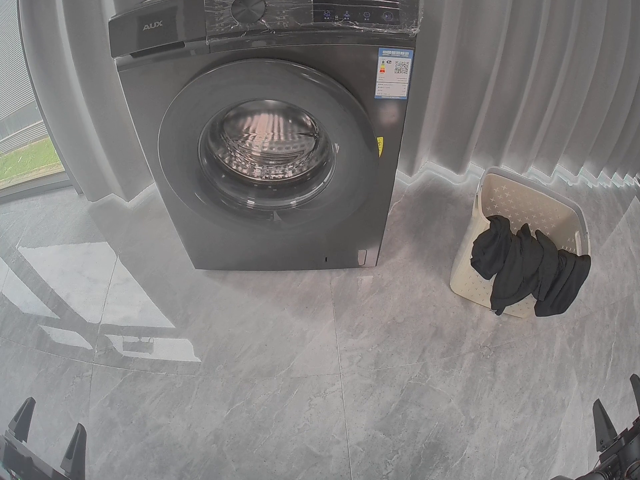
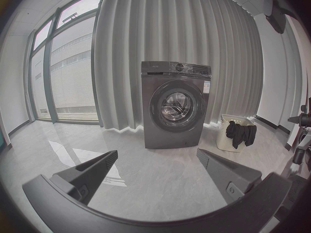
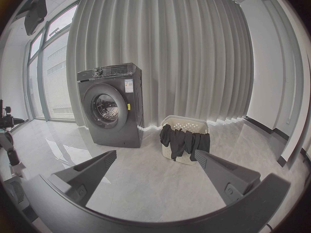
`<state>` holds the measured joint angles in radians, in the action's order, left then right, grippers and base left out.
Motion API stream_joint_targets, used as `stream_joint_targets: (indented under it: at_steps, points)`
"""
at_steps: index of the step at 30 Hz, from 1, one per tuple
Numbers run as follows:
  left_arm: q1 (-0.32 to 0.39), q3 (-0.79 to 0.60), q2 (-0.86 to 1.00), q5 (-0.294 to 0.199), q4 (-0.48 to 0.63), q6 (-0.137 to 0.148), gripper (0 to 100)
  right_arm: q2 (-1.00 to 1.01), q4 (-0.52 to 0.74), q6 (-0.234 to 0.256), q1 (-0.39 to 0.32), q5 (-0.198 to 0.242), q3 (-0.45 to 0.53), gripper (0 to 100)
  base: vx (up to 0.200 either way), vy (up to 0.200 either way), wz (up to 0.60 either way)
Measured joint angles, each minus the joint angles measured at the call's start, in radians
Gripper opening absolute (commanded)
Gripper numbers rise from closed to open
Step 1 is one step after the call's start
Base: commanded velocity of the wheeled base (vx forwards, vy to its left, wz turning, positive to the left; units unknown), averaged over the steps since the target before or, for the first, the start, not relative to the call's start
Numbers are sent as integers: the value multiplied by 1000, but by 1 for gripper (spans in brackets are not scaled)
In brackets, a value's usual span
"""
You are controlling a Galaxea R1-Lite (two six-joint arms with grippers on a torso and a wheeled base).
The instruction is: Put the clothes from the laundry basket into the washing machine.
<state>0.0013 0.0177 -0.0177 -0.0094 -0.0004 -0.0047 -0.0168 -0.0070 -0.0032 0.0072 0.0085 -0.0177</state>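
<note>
We see left gripper [image 2: 157,153] and right gripper [image 3: 155,154] spread apart above open floor [image 1: 333,381]; black clothes [image 1: 527,268] hang over the laundry basket [image 1: 527,208] rim, near the washing machine [image 1: 267,155].

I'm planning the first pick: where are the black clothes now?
In the head view, the black clothes hang over the front rim of the cream laundry basket, on the floor to the robot's right of the washing machine, near the curtain.
</note>
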Motion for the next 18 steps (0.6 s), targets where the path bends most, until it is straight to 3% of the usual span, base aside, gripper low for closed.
stream_joint_targets:
  at_steps: [7,13,18]
  points:
    - [0,0,0,-1,0,1,100,0,0,0,0,0,0,100,0,0,0]
    - [0,0,0,1,0,-4,100,0,0,0,0,0,0,100,200,0,0]
    - [0,0,0,-1,0,1,100,0,0,0,0,0,0,100,0,0,0]
